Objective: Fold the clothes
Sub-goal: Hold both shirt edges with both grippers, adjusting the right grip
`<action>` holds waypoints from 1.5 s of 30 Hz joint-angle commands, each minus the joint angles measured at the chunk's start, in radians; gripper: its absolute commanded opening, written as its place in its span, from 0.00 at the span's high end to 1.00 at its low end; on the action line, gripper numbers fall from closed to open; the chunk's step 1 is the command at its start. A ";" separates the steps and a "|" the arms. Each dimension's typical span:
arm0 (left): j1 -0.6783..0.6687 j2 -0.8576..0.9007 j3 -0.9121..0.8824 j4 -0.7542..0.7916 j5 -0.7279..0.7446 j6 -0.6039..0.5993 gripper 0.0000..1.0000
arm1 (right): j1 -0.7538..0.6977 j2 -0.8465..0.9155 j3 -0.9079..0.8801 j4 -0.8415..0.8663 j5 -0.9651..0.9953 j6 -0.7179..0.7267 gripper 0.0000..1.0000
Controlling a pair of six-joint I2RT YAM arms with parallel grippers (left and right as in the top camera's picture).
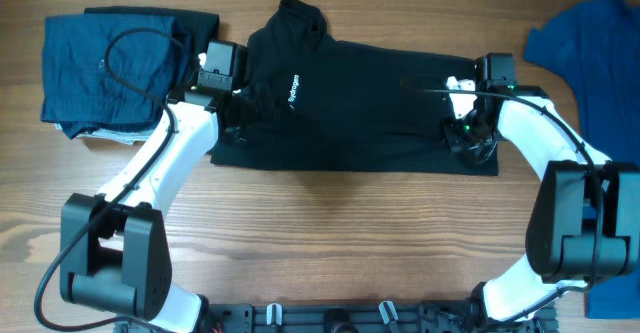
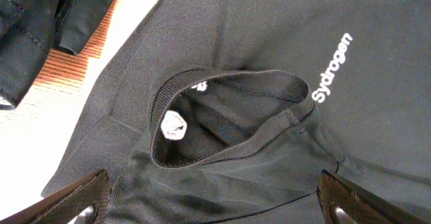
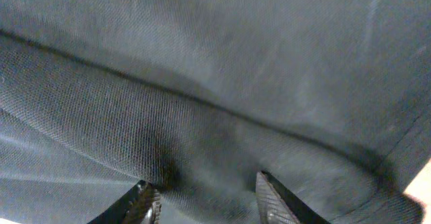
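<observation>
The overhead camera looks straight down on the whole wooden table (image 1: 330, 233); both wrist cameras look closely at the soft black collared shirt (image 1: 350, 103), also seen from overhead.

The black shirt (image 1: 350, 103) carries small white lettering (image 1: 293, 88) on its chest. At upper left lies a navy garment (image 1: 110, 63); at right, a bright blue one (image 1: 600, 63). The surface (image 1: 330, 233) is light wood-grain.

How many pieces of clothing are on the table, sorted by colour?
Black: 2, the black shirt and a black garment in the upper-left pile
Navy: 1, the navy pile, possibly more inside
Bright blue: 1, the blue garment
Total: at least 4 visible
</observation>
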 commanded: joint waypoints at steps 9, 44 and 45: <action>0.003 -0.002 0.009 0.004 0.008 0.002 0.02 | 0.001 -0.008 0.013 0.062 0.085 0.000 0.91; 0.003 -0.002 0.009 0.003 0.008 0.002 0.02 | 0.002 -0.029 0.073 0.012 -0.009 0.026 0.60; 0.003 -0.002 0.009 0.003 0.008 0.002 0.02 | 0.002 -0.019 0.072 0.013 0.002 0.027 0.60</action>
